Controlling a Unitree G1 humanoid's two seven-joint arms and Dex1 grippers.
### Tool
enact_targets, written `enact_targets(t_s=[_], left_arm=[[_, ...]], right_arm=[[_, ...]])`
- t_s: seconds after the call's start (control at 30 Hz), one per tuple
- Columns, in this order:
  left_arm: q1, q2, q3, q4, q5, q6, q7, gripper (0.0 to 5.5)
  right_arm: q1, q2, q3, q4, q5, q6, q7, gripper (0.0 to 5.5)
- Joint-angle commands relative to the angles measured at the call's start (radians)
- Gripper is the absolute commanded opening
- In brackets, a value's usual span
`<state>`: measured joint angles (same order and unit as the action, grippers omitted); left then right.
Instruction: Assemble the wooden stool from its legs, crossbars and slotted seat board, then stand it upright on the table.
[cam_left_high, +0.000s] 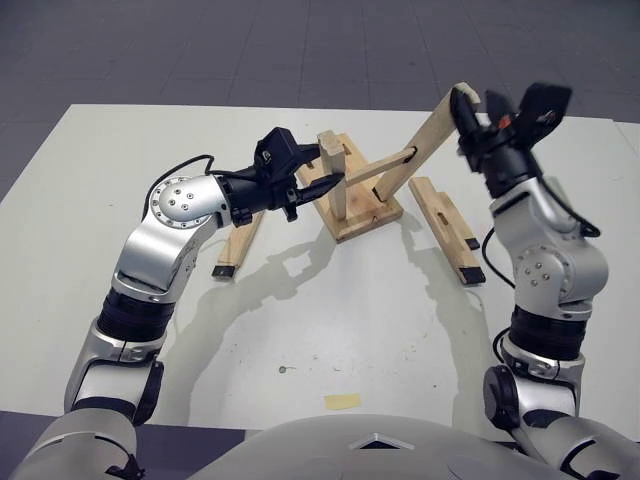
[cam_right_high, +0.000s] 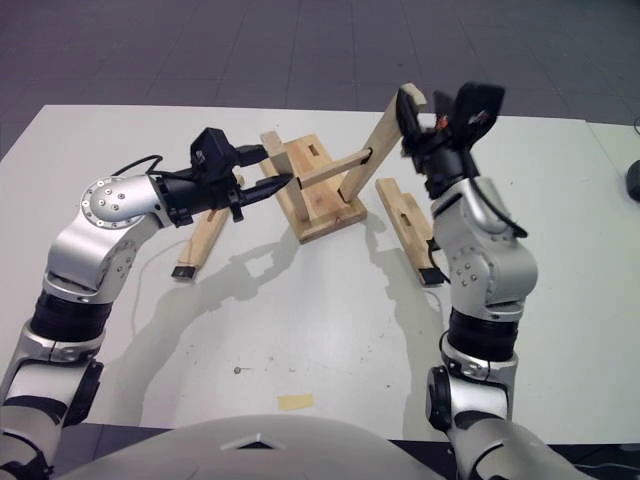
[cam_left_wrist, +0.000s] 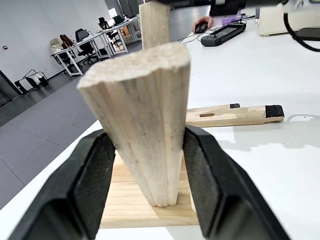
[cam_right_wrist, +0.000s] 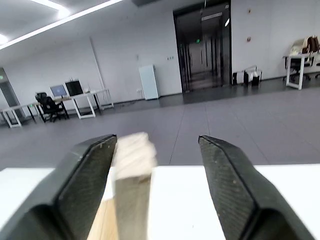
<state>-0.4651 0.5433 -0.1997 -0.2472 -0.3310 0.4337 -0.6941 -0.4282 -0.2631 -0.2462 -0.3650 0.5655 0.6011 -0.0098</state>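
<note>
Wooden upright leg (cam_left_high: 333, 190) on seat board (cam_left_high: 362, 215) being let go by left hand (cam_left_high: 325, 167); right hand (cam_right_wrist: 157, 145), fingers (cam_right_wrist: 90, 172) apart, straddling tilted leg (cam_left_high: 432, 130), letting go and backing away.

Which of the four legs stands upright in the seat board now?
The upright leg being let go by the left gripper; the leaning leg is by the right gripper, two flat legs lie on the table.
</note>
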Motion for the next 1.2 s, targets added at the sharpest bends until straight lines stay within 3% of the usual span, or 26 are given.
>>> enact_targets(t_s=[0.03,0.37,0.53,1.2], left_arm=[[0.004,0.003,0.011,0.017,0.019,0.043,0.000,2.94],[-0.016,-0.044,0.043,-0.001,0.005,0.070,0.014,4.48],[-0.042,-0.078,0.084,-0.039,-0.050,0.110,0.020,5.32],[-0.097,-0.114,0.160,-0.080,-0.191,0.201,0.028,5.38]], right_arm=[[-0.028,-0.004,-0.035,-0.021,0.025,-0.001,0.007,3.88],[-0.073,-0.008,-0.057,0.001,0.029,-0.016,0.021,5.36],[-0.094,-0.001,-0.075,0.017,0.028,-0.037,0.016,5.40],[-0.071,0.032,-0.049,0.015,0.014,-0.057,0.002,5.40]])
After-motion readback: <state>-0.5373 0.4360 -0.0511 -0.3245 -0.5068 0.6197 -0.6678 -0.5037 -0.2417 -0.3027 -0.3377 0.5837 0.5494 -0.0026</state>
